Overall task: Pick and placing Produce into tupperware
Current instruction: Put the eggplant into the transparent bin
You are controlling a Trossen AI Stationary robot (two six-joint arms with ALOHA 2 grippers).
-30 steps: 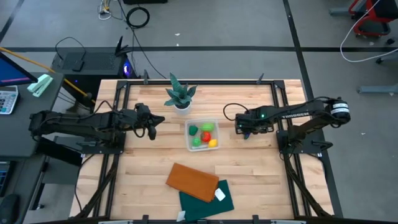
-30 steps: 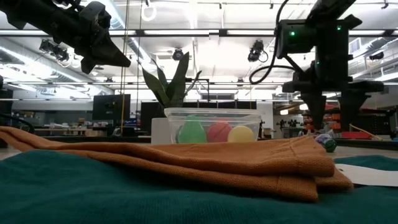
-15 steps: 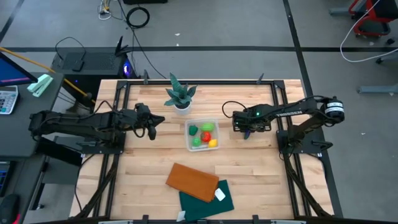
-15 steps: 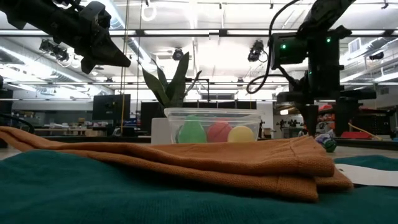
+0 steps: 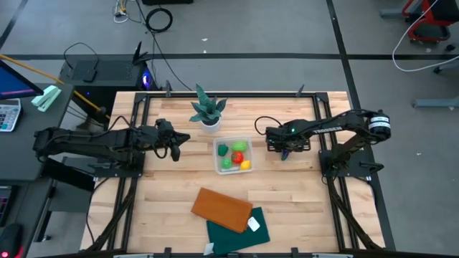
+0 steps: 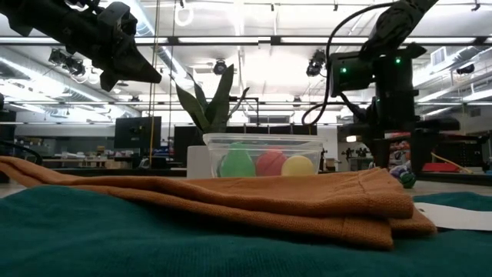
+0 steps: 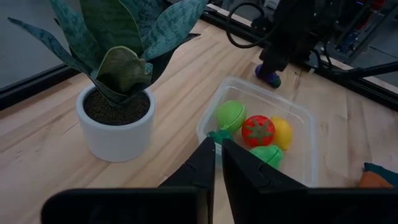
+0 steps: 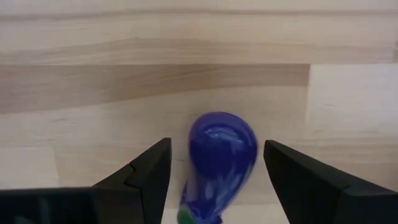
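Right tool (image 8: 214,163): fingers spread, straddling the purple toy eggplant (image 8: 222,155) lying on the wooden bench (image 5: 287,208), not clamped.
Left tool (image 5: 174,145): closed, empty, raised left of the clear squarish plastic tub (image 5: 234,155).
Tub contents: green, red and yellow toy produce (image 7: 259,132).

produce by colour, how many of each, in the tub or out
light green pieces: 2
dark green piece: 1
red piece: 1
yellow piece: 1
purple piece: 1, outside the tupperware
total: 6
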